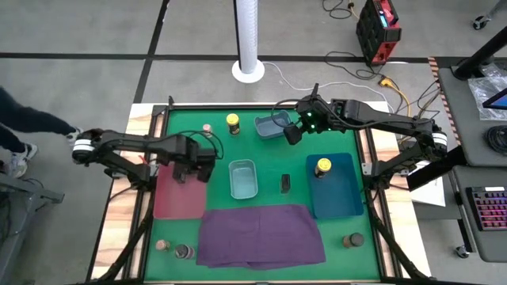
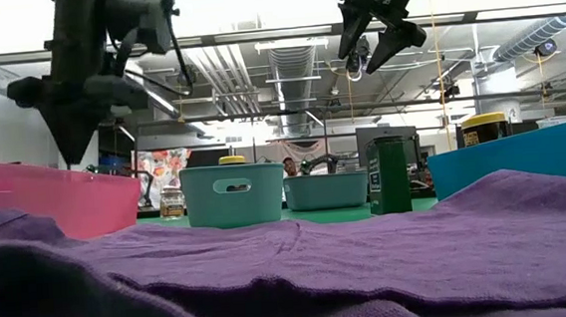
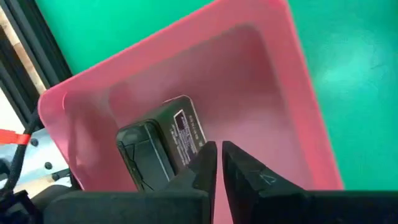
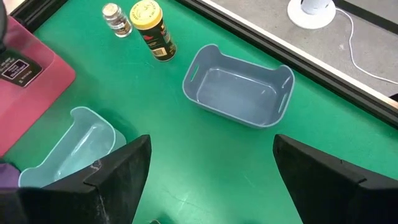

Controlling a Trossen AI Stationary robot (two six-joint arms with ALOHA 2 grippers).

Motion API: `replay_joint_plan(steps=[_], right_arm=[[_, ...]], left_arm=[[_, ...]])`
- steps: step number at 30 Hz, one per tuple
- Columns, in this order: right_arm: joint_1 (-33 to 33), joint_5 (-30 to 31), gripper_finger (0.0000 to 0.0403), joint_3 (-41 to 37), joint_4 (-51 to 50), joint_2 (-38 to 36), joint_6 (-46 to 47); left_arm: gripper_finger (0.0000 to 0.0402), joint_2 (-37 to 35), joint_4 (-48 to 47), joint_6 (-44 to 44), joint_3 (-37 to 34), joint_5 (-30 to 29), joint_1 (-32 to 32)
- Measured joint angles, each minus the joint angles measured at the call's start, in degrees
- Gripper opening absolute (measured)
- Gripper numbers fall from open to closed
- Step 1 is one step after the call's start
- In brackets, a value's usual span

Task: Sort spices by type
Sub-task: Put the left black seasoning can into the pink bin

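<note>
My left gripper (image 1: 196, 164) hangs shut above the pink tray (image 1: 170, 202); its fingertips (image 3: 217, 158) point down at a dark flat tin (image 3: 163, 140) lying on the tray floor by a corner. My right gripper (image 1: 293, 131) is open and high above the green mat, beside the grey-blue bin (image 4: 239, 87). A yellow-lidded jar (image 4: 152, 28) and a small brown-topped jar (image 4: 115, 18) stand near the far edge. Another dark tin (image 1: 285, 184) stands upright on the mat. A second yellow-lidded jar (image 1: 323, 166) stands in the blue tray (image 1: 341, 202).
A teal bin (image 1: 243, 178) sits mid-table. A purple cloth (image 1: 260, 233) covers the near middle. Two small jars (image 1: 162, 245) (image 1: 184, 252) stand at the near left corner and a dark-topped one (image 1: 354, 240) at the near right. A person's leg (image 1: 24, 119) shows on the far left.
</note>
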Motion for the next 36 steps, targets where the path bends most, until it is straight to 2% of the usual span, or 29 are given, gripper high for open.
replay_joint_plan(steps=[11,16,31,36], right_arm=[[0.0,0.02,0.0327,0.0,0.0,0.0,-0.13],[0.0,0.02,0.0331,0.0,0.0,0.0,-0.22],[0.0,0.02,0.0331,0.0,0.0,0.0,-0.27],[0.01,0.02,0.0333,0.0,0.0,0.0,-0.28]], left_arm=[[0.0001,-0.07,1.35,0.03,-6.9,1.39,0.0],[0.0001,-0.66,1.5,-0.12,-7.14,0.8,0.0],[0.0001,-0.7,1.98,-1.87,-7.18,-6.11,2.33],[0.0001,-0.7,-0.15,-1.78,-7.18,-6.14,2.8]])
